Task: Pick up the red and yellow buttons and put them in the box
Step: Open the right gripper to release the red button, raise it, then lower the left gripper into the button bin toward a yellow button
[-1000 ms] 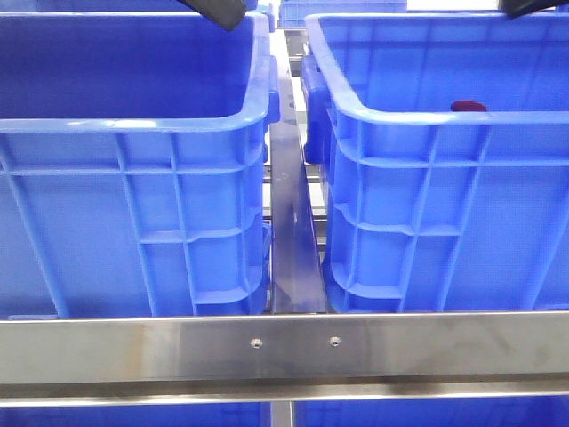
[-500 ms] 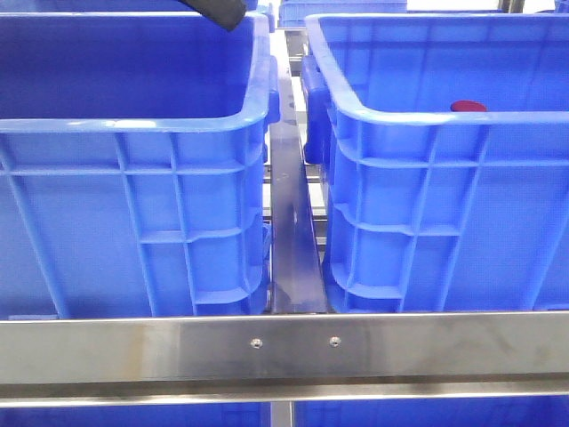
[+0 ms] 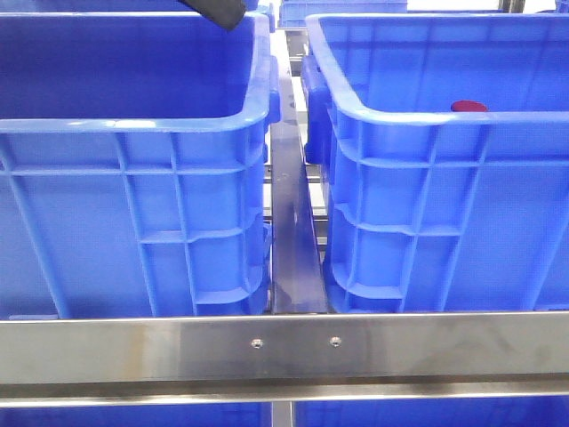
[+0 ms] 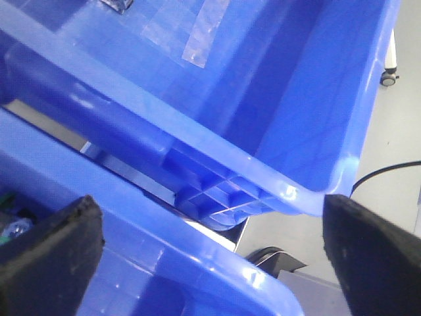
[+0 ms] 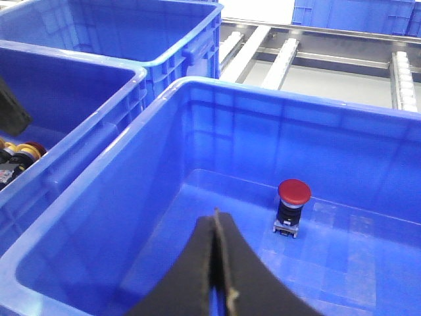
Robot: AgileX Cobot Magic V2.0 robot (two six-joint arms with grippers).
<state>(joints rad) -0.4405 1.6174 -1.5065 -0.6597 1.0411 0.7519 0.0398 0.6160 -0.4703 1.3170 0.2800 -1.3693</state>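
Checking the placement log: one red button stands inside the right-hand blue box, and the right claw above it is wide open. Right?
Not quite. The right wrist view shows the right claw shut, fingers pressed together. The red button does stand alone inside the right-hand blue box.

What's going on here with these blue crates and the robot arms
A two-armed robot is sorting push buttons into blue crates on a metal roller frame. One red button stands upright on the floor of the right-hand crate, with nothing touching it. The right gripper hangs above that crate, its fingers pressed together and holding nothing. The left gripper is open over the left crate, also holding nothing. More buttons lie in that left crate.
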